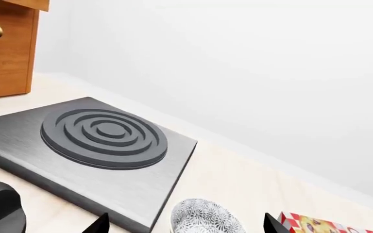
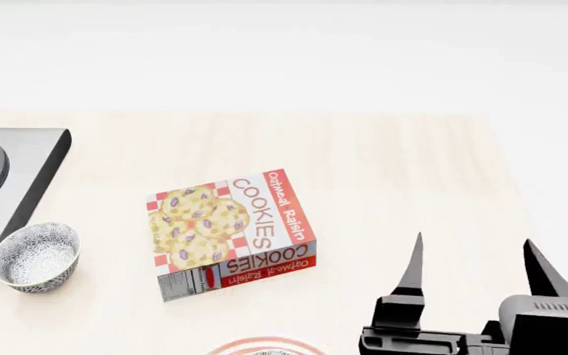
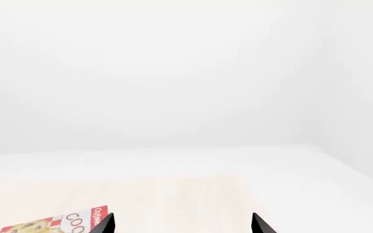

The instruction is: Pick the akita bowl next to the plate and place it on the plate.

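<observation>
the pale wooden surface (image 2: pixel 413 170) runs back to a plain white wall. near its left side sits a speckled akita bowl (image 2: pixel 35 257), upright, pale inside, just beside the front corner of a dark grey stove slab (image 2: pixel 27 177) with raised rings on top; whether the two touch i cannot tell. from the left wrist view the same bowl (image 1: pixel 206 217) shows low between the tips of the left hand (image 1: pixel 185 224), whose two dark fingers stand wide apart with nothing held, the bowl below and ahead of them.

a cookies box (image 2: pixel 230 231) lies flat near the middle, well apart from the bowl on its right. at the very front edge of the head view a sliver of the plate (image 2: pixel 264 346) peeks in, red rings on white, just in front of the box.

the right hand (image 2: pixel 473 270) hovers over bare surface at the right, fingers spread wide and empty, well clear of the box. a wooden drawer unit (image 1: pixel 5 48) with brass handles stands beyond the stove.
</observation>
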{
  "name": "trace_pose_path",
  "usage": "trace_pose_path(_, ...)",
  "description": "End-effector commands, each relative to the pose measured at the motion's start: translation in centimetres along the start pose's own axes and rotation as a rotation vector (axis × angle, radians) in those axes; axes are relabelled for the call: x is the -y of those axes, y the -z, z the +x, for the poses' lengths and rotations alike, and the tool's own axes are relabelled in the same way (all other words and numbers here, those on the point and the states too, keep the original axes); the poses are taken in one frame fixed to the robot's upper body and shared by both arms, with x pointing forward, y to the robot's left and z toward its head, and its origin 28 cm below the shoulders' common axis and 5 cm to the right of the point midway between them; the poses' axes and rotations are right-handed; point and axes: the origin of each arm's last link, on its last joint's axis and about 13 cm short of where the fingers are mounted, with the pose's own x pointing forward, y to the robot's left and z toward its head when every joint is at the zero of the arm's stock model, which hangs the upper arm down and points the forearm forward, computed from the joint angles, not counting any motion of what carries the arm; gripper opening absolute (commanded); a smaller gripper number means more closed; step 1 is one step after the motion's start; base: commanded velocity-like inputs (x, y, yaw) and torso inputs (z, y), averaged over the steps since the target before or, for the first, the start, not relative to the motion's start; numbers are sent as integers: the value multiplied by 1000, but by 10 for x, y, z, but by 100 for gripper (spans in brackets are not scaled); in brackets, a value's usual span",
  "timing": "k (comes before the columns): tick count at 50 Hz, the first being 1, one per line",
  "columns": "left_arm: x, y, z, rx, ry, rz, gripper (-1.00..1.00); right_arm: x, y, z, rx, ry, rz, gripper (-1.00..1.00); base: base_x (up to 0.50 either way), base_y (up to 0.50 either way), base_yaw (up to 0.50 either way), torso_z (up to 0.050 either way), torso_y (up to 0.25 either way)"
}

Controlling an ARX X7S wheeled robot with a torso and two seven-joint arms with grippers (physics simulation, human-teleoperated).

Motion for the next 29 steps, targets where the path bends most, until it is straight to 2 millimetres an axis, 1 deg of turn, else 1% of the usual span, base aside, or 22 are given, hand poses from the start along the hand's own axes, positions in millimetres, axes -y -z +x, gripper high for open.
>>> trace_pose_path(1, 0, 0, 0, 0, 1, 1, 100, 4, 18, -8, 81, 66, -43, 100, 0, 0, 0, 0, 0)
trace_pose_path(2, 0, 0, -1, 1, 1, 2, 100, 3, 17, -9, 82, 57, -16, 100, 0, 0, 0, 0, 0)
trace_pose_path(9, 0, 0, -1, 2, 1, 4, 100, 6, 22, -11, 109, 94, -26, 100, 0, 0, 0, 0, 0)
trace_pose_path(14, 0, -1, -1, 3, 1, 6, 100, 6, 22, -11, 150, 93, -33, 100, 0, 0, 0, 0, 0)
trace_pose_path(21, 0, 0, 0, 2, 3, 6, 100, 14, 24, -16, 194, 131, -41, 100, 0, 0, 0, 0, 0)
trace_pose_path(29, 1, 0, 0, 4, 3, 8, 100, 19, 26, -18, 228, 151, -55, 100, 0, 0, 0, 0, 0)
